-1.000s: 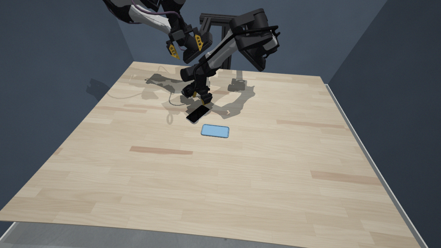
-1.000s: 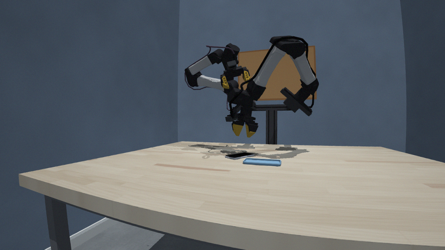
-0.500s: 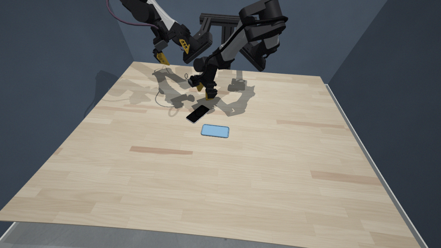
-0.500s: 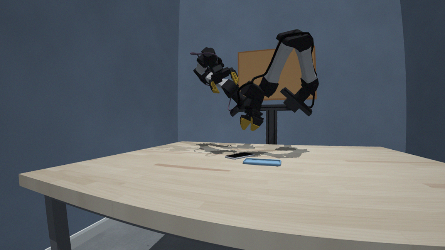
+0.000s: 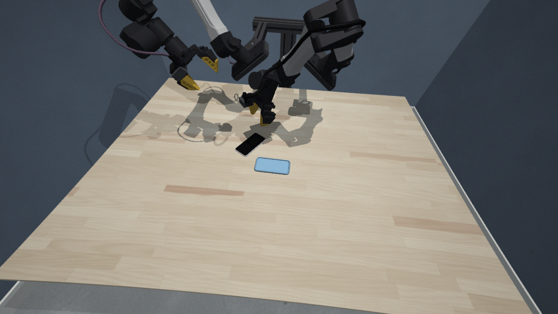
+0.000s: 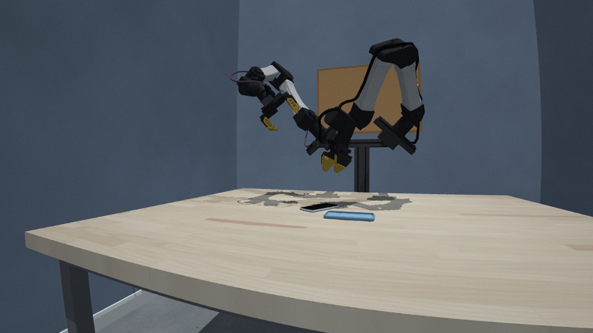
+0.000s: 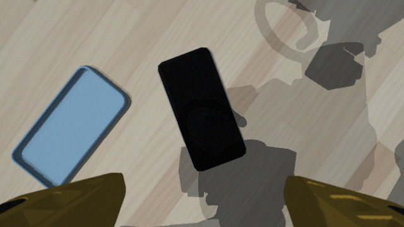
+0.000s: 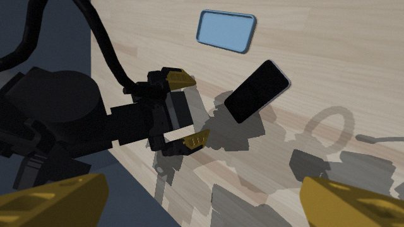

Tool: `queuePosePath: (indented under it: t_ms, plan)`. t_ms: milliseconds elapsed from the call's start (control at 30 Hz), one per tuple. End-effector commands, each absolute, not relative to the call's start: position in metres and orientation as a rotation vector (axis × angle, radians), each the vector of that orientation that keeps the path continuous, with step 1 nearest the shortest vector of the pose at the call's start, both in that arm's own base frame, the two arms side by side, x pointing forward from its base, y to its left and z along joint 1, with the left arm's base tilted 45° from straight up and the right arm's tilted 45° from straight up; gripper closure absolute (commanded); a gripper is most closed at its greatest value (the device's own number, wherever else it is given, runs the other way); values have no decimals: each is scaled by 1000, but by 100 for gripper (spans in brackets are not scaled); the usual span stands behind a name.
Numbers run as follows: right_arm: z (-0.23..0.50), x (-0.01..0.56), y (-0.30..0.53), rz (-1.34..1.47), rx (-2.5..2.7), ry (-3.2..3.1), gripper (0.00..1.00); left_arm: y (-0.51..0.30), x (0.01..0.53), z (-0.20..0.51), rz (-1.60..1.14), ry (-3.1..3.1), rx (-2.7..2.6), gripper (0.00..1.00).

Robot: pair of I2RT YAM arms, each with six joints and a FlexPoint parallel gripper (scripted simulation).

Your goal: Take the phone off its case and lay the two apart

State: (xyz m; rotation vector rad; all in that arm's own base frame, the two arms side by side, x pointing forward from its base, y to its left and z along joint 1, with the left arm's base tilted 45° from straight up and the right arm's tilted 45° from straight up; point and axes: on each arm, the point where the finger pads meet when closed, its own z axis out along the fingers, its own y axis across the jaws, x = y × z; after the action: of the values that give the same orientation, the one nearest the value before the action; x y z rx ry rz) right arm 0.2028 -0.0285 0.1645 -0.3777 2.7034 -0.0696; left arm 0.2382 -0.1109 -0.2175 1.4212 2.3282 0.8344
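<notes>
a: so where's this one at? is the phone actually out?

b: yep, looks out to me. the phone (image 5: pixel 250 144) (image 6: pixel 319 207) (image 7: pixel 202 110) (image 8: pixel 257 91) lies flat, dark face up, on the far half of the worktop (image 5: pixel 273 242) (image 6: pixel 284 257) (image 7: pixel 142 31) (image 8: pixel 347 31), a bit closer to the left edge than the right as the top view has it. the blue case (image 5: pixel 272 165) (image 6: pixel 349 215) (image 7: pixel 74 126) (image 8: pixel 226 31) sits just beside it, hollow side up, slightly nearer the near edge.

a: touching at all?

b: nope, bare wood between them in the top view and both wrist views. i'd call the nearest corners more than a finger apart, but that's me eyeballing it.

a: and the grippers?

b: left gripper (image 5: pixel 259 119) (image 6: pixel 331 171) (image 7: pixel 205 180) (image 8: pixel 202 107) is above the wood, toward the far edge from the phone — spread nearly all the way, nothing in it. right gripper (image 5: pixel 208 80) (image 6: pixel 286 121) (image 8: pixel 204 183) is up by the far left corner, wide open, holding nothing either.

a: so what's left?

b: pretty much nothing imo — maybe park the arms. just don't clip the phone and shove it back toward the case.
</notes>
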Motion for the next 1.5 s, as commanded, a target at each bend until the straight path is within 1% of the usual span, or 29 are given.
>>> queuePosePath:
  t_ms: [0, 267, 533, 733, 1467]
  plan:
    - [178, 203, -33, 148, -486, 2751, 0, -127, 245, -209, 788, 2286, 1411, 10]
    - [201, 218, -73, 305, -356, 2838, 0, -128, 245, -209, 787, 2286, 1409, 10]
    - [210, 226, -91, 366, -308, 2866, 0, -128, 245, -209, 786, 2285, 1406, 10]
    - [214, 236, -104, 356, -289, 2859, 0, -128, 245, -209, 786, 2285, 1406, 10]
    - [215, 234, -103, 334, -286, 2852, 0, -129, 246, -209, 784, 2284, 1404, 10]
